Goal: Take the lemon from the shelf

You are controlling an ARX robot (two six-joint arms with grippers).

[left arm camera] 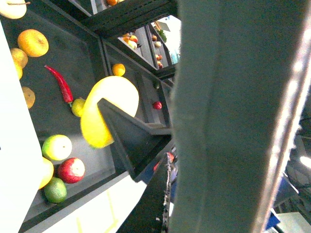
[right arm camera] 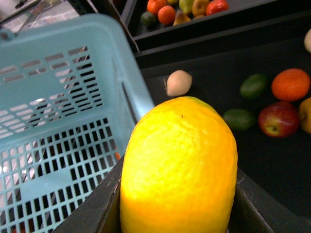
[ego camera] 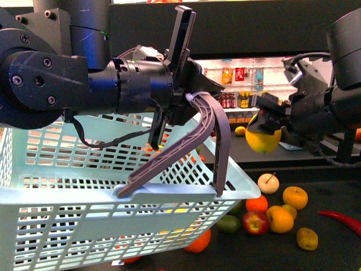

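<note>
We see lemon point(ego camera: 263, 141) right of centre, clamped between right gripper point(ego camera: 268, 129) jaws, clear of shelf point(ego camera: 333, 254); left gripper point(ego camera: 190, 99), upper centre, closed on basket handle point(ego camera: 223, 141).

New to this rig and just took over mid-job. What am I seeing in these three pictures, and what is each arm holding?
It's a two-armed robot. The front picture comes from a camera on its body; the other two from cameras on its wrists. Its left gripper holds the grey handle of a pale blue basket. Its right gripper is shut on a lemon, held in the air clear of the black shelf, where an apple, an orange, a red chili and other fruit lie loose.
</note>
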